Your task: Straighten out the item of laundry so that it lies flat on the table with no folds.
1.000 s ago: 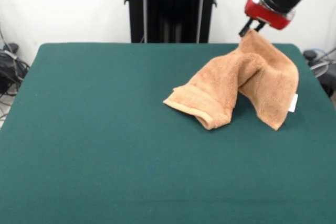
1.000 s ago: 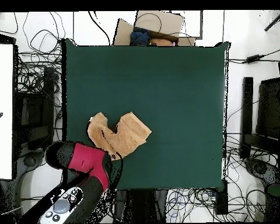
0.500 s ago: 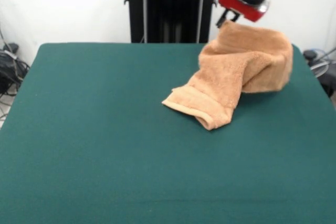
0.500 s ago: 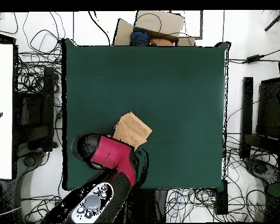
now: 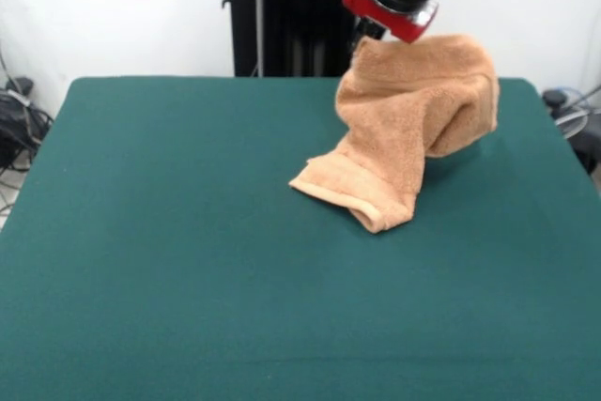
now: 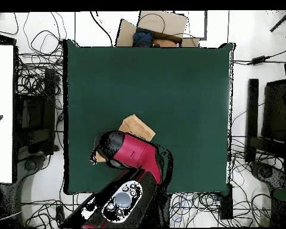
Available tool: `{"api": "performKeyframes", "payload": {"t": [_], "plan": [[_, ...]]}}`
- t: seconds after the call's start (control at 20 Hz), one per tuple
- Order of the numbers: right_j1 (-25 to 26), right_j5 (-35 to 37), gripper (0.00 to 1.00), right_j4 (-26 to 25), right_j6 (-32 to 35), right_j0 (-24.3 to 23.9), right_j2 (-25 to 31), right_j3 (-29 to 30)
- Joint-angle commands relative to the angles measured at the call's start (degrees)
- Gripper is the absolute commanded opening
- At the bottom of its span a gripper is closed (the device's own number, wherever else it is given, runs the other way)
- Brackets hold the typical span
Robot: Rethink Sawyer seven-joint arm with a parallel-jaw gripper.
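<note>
Leftward goes the gripper (image 5: 368,37) in the front view, carrying the raised part of the towel (image 5: 404,129) away from the table's right edge, where it hung a second ago, toward the middle of the far side. It is pinched shut on a high corner of the cloth, and the red wrist sits right above the bunched fabric. From that grip the towel drapes down in a thick fold, one flap swinging free at the right with its lower edge clear of the table (image 5: 169,260). The other end has kept its place: a rolled, banded edge lies on the green top, right of centre, just as before.

From overhead, the red and black arm (image 6: 130,155) now covers most of the cloth. Only a tan wedge of the towel (image 6: 137,127) peeks out beyond it, with a small scrap showing at the arm's left side. A second ago far more of the fabric lay exposed there. The towel is well short of flat, folded over itself and partly airborne.
</note>
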Motion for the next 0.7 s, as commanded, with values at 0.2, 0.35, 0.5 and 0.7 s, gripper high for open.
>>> {"api": "performKeyframes", "payload": {"t": [0.2,0.35,0.5,0.7], "plan": [[-1.42,5.3,0.0,-3.22,4.73,-0.99,8.92,-1.69],[-1.85,4.0,0.0,-3.45,3.8,-1.8,9.28,-0.44],[-2.18,2.33,0.0,-3.9,2.58,-3.09,10.16,0.73],[-2.55,-3.74,0.0,-3.52,-0.92,-6.77,13.65,3.17]]}}
